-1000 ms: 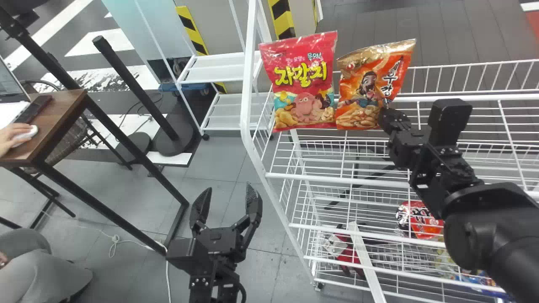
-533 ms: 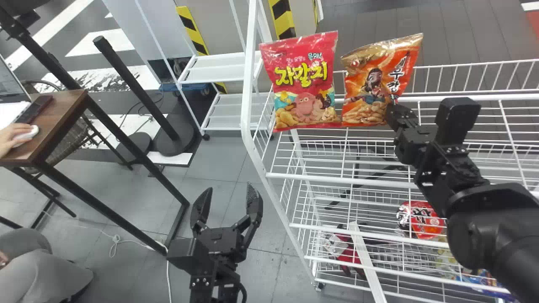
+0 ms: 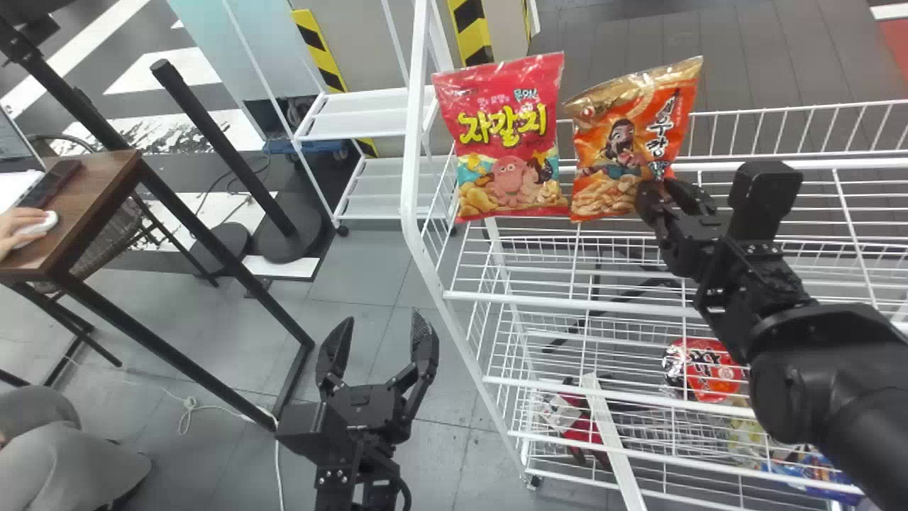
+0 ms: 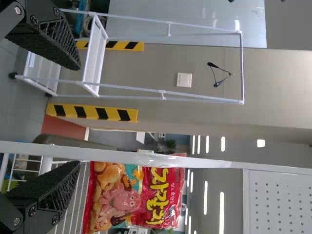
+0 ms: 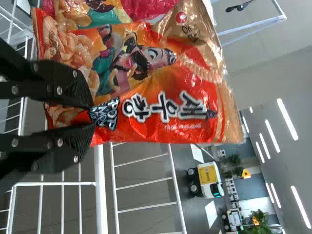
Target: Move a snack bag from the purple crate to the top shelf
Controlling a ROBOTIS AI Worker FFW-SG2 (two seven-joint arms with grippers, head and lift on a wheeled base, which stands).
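Snack bag, orange (image 3: 624, 145): upright over the top shelf (image 3: 553, 301), near its left end, just beside a red bag (image 3: 507, 142); lower part between right gripper's opening fingers. Left gripper (image 3: 376, 332): parked beyond the left edge, fingers apart. Step, as judged: final placing; next, finish releasing gently, withdraw without tipping.

Orange snack bag (image 3: 613, 142), corner hidden by your right gripper (image 3: 660, 193); red snack bag (image 5: 144, 9), cropped by your right wrist view's edge; blue packet (image 3: 819, 470), partly masked from you by shelf wires (image 3: 674, 459).
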